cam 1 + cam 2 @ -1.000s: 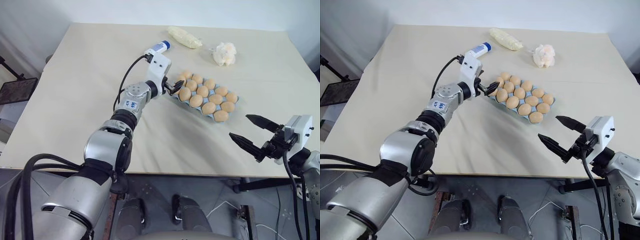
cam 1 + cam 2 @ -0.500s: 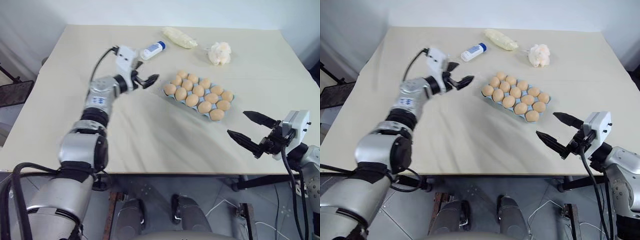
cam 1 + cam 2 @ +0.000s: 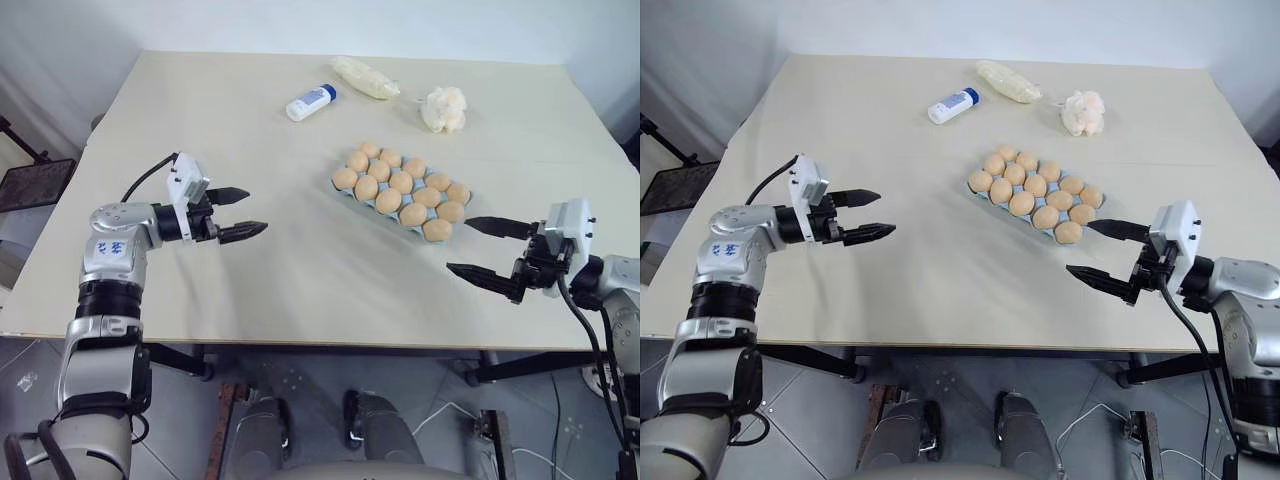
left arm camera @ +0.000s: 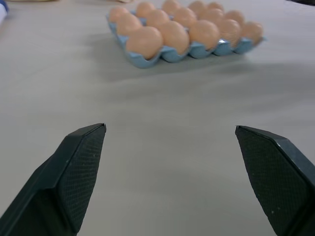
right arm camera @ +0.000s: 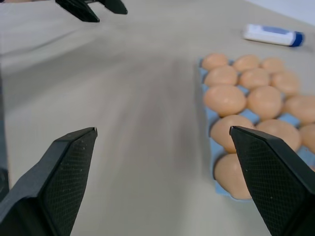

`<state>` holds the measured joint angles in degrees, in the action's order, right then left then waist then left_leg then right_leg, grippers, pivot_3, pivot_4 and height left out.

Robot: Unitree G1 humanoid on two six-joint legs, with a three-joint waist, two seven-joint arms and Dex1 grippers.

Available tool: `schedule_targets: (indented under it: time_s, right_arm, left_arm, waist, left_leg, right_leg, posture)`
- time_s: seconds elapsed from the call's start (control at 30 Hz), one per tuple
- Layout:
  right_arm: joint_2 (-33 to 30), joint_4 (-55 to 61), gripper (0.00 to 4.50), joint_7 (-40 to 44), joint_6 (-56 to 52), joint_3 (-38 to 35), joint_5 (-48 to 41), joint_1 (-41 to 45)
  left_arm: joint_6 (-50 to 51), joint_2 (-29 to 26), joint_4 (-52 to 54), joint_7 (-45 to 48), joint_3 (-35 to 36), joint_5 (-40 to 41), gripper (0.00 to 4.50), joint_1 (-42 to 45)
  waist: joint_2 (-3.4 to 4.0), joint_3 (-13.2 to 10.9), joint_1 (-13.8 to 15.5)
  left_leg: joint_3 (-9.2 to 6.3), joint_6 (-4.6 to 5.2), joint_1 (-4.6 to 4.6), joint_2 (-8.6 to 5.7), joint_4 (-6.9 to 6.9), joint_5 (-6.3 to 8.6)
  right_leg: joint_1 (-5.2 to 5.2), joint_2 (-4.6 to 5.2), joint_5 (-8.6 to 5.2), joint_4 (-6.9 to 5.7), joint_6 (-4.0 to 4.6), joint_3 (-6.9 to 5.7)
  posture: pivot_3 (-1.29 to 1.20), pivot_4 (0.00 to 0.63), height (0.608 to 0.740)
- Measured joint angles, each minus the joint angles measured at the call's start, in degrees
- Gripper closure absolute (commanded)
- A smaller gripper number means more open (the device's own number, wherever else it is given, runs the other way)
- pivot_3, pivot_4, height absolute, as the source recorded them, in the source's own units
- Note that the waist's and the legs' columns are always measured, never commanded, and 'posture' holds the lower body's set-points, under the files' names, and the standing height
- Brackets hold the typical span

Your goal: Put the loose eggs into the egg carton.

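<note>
The light blue egg carton (image 4: pixel 147 60) lies right of the table's middle. Tan eggs (image 3: pixel 400 183) sit in its cups in three rows. The loose eggs are out of view; each egg I see rests in a cup. My left gripper (image 3: pixel 255 210) hovers over the left part of the table, well left of the carton and pointing toward it. It is open and holds nothing. My right gripper (image 3: pixel 458 244) hangs just off the carton's near right end, open and empty, one fingertip close to the nearest egg. The right wrist view shows the eggs partly behind its right finger.
A white bottle with a blue cap (image 3: pixel 308 102) lies at the back, left of the carton. A pale wrapped lump (image 3: pixel 367 76) and a lumpy white wad (image 3: pixel 444 108) lie at the back right. The table's front edge (image 3: pixel 300 338) runs below both grippers.
My left gripper has drawn back from the carton's left end to the near left of the table, staying open. My right gripper has edged toward the carton and turned inward.
</note>
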<state>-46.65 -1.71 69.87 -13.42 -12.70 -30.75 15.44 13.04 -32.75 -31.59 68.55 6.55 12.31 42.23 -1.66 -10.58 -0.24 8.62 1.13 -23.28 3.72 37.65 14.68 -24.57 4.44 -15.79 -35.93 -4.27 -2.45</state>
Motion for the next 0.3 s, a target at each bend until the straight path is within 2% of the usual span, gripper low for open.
schedule_targets:
  time_s: [0.3]
  right_arm:
    - [0.2, -6.1, 0.00, 4.3, 2.2, 4.1, 2.6, 5.5]
  left_arm:
    - [1.2, -1.7, 7.4, 0.4, -0.9, 1.9, 0.01, -7.1]
  waist:
    - [0.00, 0.0, -0.1]
  left_leg:
    - [-0.01, -0.02, 0.00, 0.09, 0.02, 0.01]
  right_leg:
    - [-0.02, 0.21, 0.02, -0.01, 0.01, 0.04]
  posture:
    - [0.00, 0.150, 0.740]
